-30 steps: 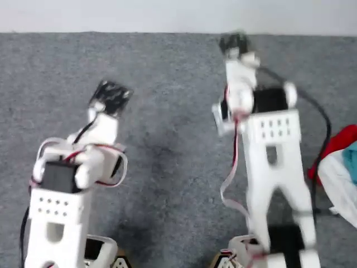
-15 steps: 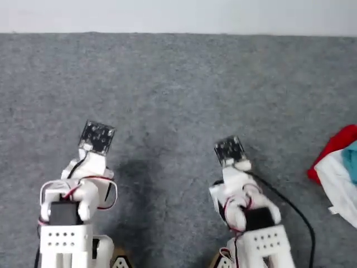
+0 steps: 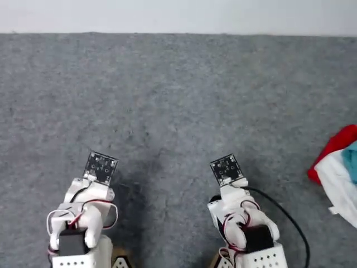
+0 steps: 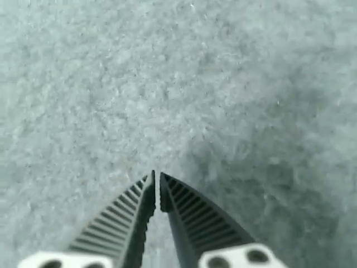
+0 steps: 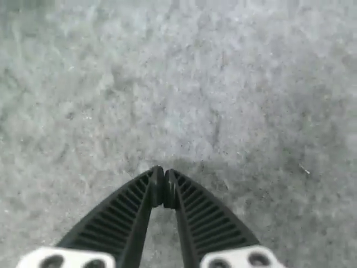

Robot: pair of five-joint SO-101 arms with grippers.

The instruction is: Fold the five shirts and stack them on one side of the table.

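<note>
The left gripper (image 4: 157, 177) has its ribbed jaws closed together on nothing, above the grey carpeted table (image 4: 223, 84). The right gripper (image 5: 163, 174) is likewise closed and empty over the same surface. In the high view, both arms (image 3: 83, 223) sit drawn in at the near edge of the table. The shirts (image 3: 339, 167), a bunched heap of red, white and teal cloth, lie at the right-hand edge of that view, well apart from either arm.
</note>
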